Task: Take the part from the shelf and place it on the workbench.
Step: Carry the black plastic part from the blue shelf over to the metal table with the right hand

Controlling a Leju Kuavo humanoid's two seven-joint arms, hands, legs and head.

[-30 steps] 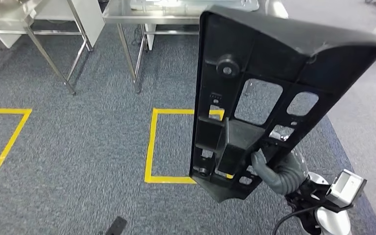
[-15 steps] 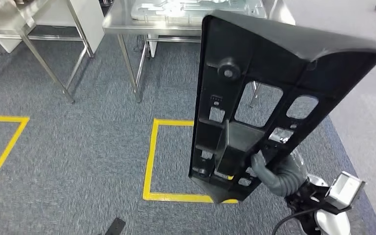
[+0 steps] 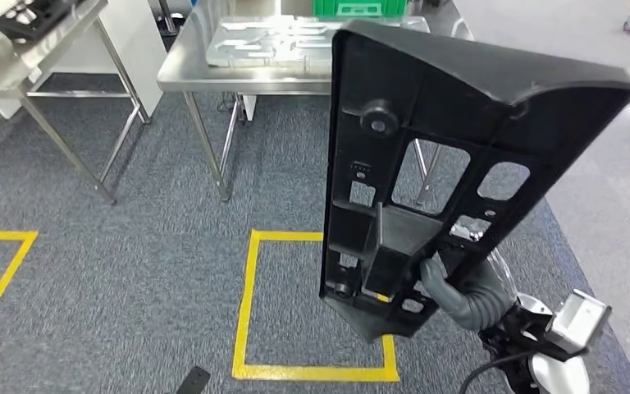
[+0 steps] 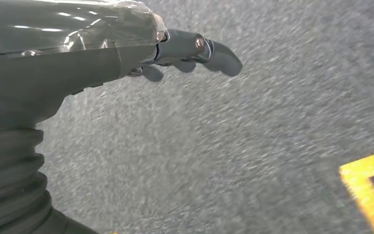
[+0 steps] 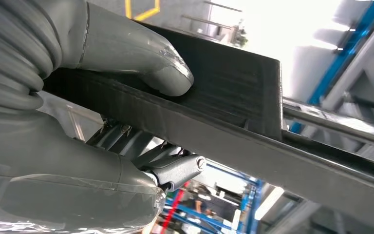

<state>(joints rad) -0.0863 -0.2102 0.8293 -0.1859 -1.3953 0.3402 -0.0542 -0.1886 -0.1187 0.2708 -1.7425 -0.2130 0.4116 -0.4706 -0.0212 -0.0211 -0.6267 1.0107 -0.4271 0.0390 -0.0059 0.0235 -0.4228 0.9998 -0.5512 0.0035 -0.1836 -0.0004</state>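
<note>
The black part (image 3: 435, 156), a long moulded plastic panel with cut-out windows and a round boss near its top, stands nearly upright in the right half of the head view, its broad end high and its narrow end low. The right hand (image 3: 459, 289) grips it near the lower end; in the right wrist view the thumb (image 5: 141, 58) presses on one face of a rib while the fingers (image 5: 175, 168) close under the other side, so the part (image 5: 233, 112) is clamped between them. The panel's top edge reaches up in front of the far steel workbench (image 3: 189, 74) and hides the bench's right portion.

The left hand (image 4: 126, 53) hangs over the carpet, holding nothing, its fingers (image 4: 214, 51) stretched out and loosely apart.

Between the part and the workbench lies open carpet (image 3: 115, 287), with a yellow taped square (image 3: 250, 304) on the floor directly below and left of the panel's low end. On the bench top lie pale tray-like pieces (image 3: 254, 41), and a green crate (image 3: 361, 8) sits at its far edge. A second steel table (image 3: 41, 49) stands further left, carrying a dark object (image 3: 29, 15) at its far corner. Another yellow tape line (image 3: 0, 279) marks the floor at the near left. The bench legs (image 3: 209, 148) come down on the carpet beyond the taped square.
</note>
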